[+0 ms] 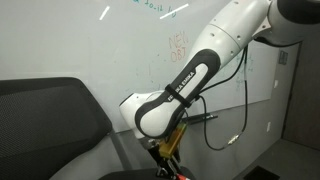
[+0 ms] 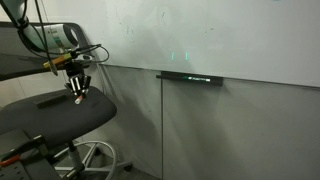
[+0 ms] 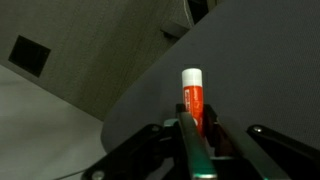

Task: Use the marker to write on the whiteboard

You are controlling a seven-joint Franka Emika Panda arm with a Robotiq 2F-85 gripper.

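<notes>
1. I am standing by the robot and looking at its hand [image 2: 78, 90]. It is hanging low, just over the worktop [image 2: 60, 118], which is the dark grey seat of a chair.
2. The hand is squeezed in narrow. In the wrist view its two fingers [image 3: 160, 133] are sitting close on each side of the marker [image 3: 192, 95], so I am thinking it is holding the marker by its lower part.
3. The marker is poking out past the fingers. It is orange-red with a pale end, and the grey seat is showing behind it. I cannot tell if it is touching the seat.
4. The whiteboard [image 1: 110, 40] is waiting up on the wall, well apart from the hand. Faint orange scribbles are showing on it. No writing is happening yet.
5. The hand is only gripping one end. When the tip is pushing on the board, the marker could be tipping sideways or sliding back through the fingers.
6. I cannot tell if a cap is sitting on the pale end. If one is, no line will be coming out.
7. The chair back [image 1: 40, 110] is standing near the big white arm [image 1: 190, 75]. A wide swing up could be bumping it and rolling the chair.
8. A black cable [image 1: 244, 100] is dangling beside the arm. It could be catching on something during the lift.
9. A long dark bar [image 2: 190, 77] is sitting just under the board. A hand rising from below could be knocking into it.
</notes>
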